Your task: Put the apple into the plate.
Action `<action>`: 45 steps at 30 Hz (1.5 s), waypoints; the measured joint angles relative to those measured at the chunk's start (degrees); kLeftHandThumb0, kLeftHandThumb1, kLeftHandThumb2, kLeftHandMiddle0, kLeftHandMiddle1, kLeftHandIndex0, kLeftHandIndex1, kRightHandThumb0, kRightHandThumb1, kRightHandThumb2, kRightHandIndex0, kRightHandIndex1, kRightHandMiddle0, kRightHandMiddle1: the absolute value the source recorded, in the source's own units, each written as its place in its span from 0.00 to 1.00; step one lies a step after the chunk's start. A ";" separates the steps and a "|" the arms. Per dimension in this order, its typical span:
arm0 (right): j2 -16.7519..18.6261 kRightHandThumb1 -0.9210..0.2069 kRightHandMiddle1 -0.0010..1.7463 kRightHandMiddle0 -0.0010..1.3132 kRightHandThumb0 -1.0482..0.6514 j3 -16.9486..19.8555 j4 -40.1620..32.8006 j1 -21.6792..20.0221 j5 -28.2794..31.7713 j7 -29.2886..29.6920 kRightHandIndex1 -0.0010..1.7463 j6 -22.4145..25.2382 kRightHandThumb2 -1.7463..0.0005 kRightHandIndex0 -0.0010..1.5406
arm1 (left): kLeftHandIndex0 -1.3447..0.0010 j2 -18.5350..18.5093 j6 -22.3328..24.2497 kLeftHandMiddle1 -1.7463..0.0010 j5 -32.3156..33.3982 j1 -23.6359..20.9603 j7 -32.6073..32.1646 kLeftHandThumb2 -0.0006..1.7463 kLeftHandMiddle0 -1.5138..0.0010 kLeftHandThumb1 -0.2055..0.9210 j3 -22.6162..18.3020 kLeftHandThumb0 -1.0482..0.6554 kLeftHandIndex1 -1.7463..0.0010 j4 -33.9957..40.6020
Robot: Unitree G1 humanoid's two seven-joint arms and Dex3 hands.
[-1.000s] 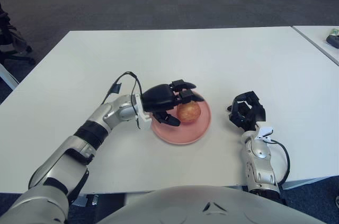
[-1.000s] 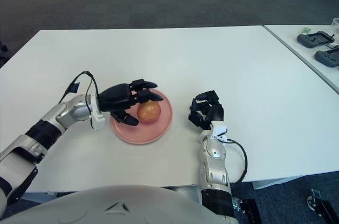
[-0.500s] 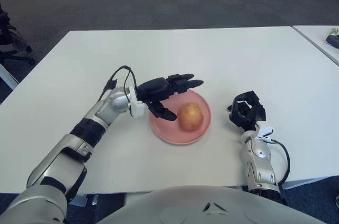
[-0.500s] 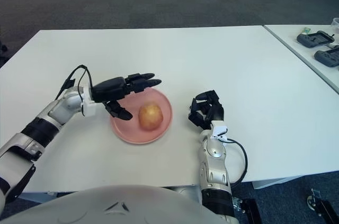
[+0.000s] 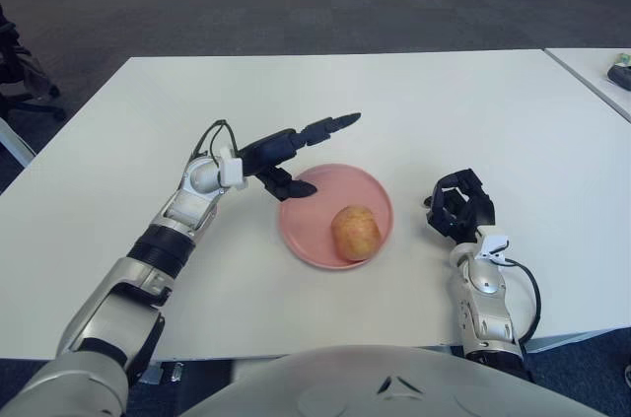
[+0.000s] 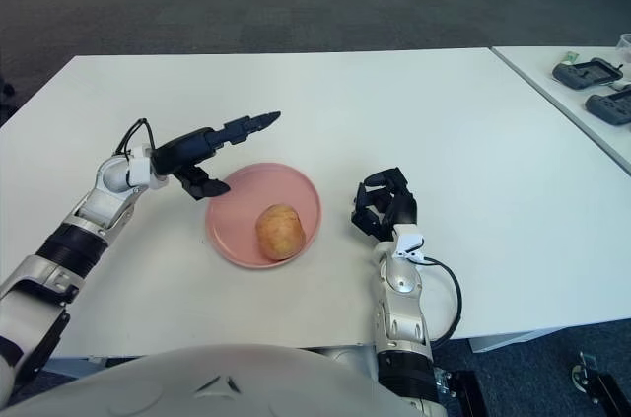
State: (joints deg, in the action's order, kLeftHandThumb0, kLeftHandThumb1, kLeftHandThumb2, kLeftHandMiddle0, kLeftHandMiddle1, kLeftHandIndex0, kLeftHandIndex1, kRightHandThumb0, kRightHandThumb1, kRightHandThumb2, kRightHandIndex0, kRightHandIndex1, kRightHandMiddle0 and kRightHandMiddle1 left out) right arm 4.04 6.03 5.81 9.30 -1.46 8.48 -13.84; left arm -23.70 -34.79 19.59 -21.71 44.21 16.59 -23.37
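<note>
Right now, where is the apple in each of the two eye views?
Left eye view: the apple lies right of centre, on the near part of the plate.
Right eye view: the apple lies left of centre, same part of the plate.
Shared landmark: the right hand, just right of the plate.

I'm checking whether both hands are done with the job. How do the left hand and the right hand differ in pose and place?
The left hand has its fingers stretched out straight above the far-left rim of the pink plate; the right hand has its fingers curled, right of the plate. The left hand reaches sideways; the right points upward. Neither holds the apple.
</note>
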 measured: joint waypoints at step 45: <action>1.09 0.36 1.00 0.35 0.37 -1.15 -0.37 0.22 -0.35 0.48 0.76 -0.21 0.38 0.42 | 0.66 25.54 7.01 0.00 12.36 11.93 -13.70 0.59 0.36 1.00 -32.83 0.14 0.01 -6.10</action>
State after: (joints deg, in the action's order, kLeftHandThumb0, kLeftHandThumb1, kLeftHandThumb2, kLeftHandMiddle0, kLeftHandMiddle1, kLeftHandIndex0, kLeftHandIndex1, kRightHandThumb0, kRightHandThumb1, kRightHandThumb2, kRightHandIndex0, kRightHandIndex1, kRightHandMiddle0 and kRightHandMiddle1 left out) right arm 5.13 4.88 5.44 9.52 -1.81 8.96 -14.06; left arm 1.84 -27.78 31.95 -9.78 30.51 -16.24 -29.47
